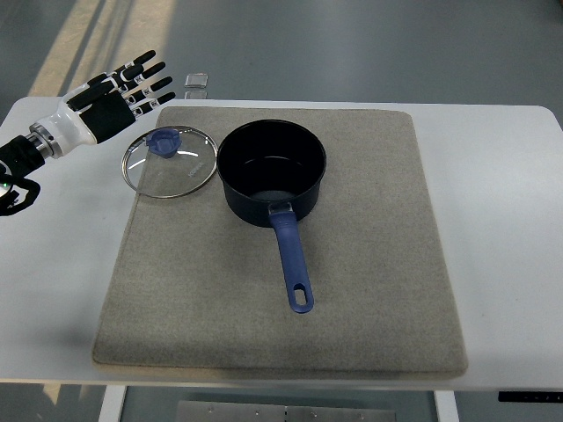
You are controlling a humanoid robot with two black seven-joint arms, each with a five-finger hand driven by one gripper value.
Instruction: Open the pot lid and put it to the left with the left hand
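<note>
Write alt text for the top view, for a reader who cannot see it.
A dark blue pot stands open on a grey mat, its handle pointing toward the camera, with the glass lid lying flat just left of it. The robot's left hand, fingers spread and empty, hovers beyond the lid's upper left edge.

pot (pixel 271 171) on mat (pixel 369 264), lid (pixel 170 162) just left of it, mat on table (pixel 510 220)
</note>
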